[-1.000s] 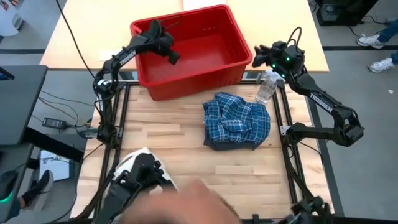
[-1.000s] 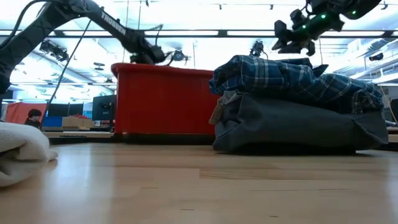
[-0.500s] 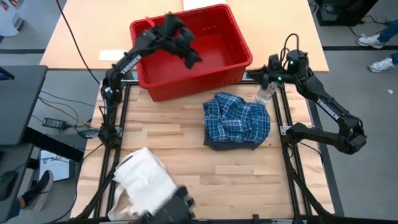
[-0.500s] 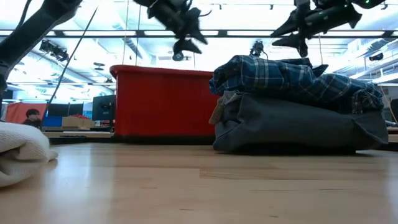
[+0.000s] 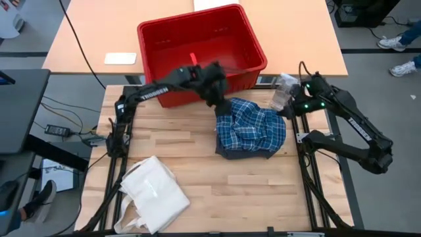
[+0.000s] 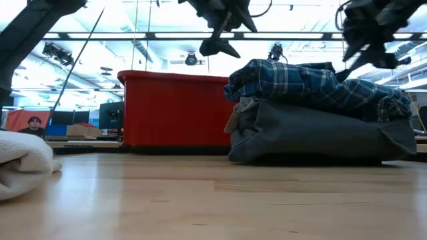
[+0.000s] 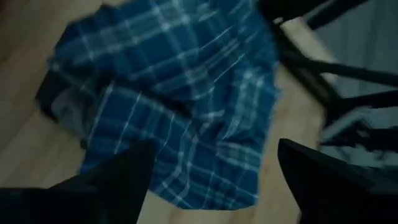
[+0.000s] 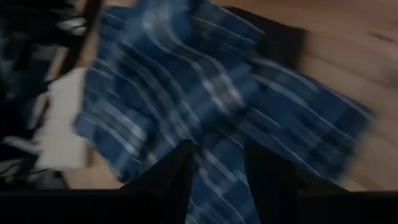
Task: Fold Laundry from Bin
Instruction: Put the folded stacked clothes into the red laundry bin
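Above the plaid shirt, the left gripper gapes wide and empty; beside it the right gripper hovers part-open, holding nothing.

Dark grey garment mostly hidden under plaid shirt; bin interior unseen low.

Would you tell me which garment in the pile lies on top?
The blue-and-white plaid shirt lies on top, crumpled; the dark grey garment sits beneath it, showing only along the pile's lower edge.
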### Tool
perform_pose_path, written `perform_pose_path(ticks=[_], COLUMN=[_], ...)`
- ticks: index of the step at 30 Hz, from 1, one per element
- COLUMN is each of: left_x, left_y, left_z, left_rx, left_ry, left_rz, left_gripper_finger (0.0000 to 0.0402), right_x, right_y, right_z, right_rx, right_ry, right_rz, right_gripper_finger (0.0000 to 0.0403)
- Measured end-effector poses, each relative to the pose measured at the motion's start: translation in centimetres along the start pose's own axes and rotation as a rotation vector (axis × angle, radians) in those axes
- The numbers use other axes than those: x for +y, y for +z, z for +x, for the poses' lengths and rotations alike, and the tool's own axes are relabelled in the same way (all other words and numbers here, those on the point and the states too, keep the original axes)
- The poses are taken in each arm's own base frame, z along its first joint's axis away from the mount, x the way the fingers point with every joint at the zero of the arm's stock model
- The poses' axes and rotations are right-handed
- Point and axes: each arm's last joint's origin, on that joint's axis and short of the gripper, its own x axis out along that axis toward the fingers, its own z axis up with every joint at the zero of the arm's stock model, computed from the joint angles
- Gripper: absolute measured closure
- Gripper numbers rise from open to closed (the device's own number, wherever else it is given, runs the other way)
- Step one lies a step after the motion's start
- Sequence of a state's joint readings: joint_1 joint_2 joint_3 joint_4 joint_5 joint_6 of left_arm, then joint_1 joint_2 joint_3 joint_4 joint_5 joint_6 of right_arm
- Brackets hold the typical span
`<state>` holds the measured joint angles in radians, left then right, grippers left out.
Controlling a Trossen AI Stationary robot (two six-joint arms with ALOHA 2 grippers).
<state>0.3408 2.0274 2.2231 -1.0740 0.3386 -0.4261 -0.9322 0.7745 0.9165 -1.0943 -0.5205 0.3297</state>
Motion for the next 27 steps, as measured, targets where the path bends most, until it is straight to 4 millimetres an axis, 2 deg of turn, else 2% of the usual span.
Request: perform_pose_path(ticks=[3, 6, 10, 15, 20, 27], left_x=[-1.1, -1.0, -0.1, 1.8, 3.8, 5.6], left_y=[-1.6, -3.4, -5.4, -6.9, -8.7, -10.1], left_z=[1.9, 4.1, 7.5, 11.3, 13.6, 15.6], left_rx=[0.033, 0.107, 0.156, 0.112, 0.104, 0.03], left_ry=[0.084, 0.13, 0.148, 0.078, 0.065, -0.046], left_rz=[-0.038, -0.089, -0.142, -0.241, -0.319, -0.369], left_gripper_finger=[0.005, 0.0049, 0.0049, 0.0049, 0.0049, 0.0049], right_x=[-0.4, -1.2, -2.4, -3.8, -5.0, -6.2], right_y=[-1.3, -2.4, -3.7, -5.1, -6.0, -6.4], right_z=[-0.2, 0.6, 2.4, 4.5, 5.9, 7.5], right_rx=[0.015, 0.068, 0.138, 0.142, 0.133, 0.106], right_ry=[-0.073, -0.088, -0.089, -0.005, 0.024, -0.059], right_rz=[0.016, 0.042, 0.076, 0.01, 0.027, 0.202], right_gripper_finger=[0.0251, 0.0251, 0.0251, 0.0236, 0.0172, 0.0052])
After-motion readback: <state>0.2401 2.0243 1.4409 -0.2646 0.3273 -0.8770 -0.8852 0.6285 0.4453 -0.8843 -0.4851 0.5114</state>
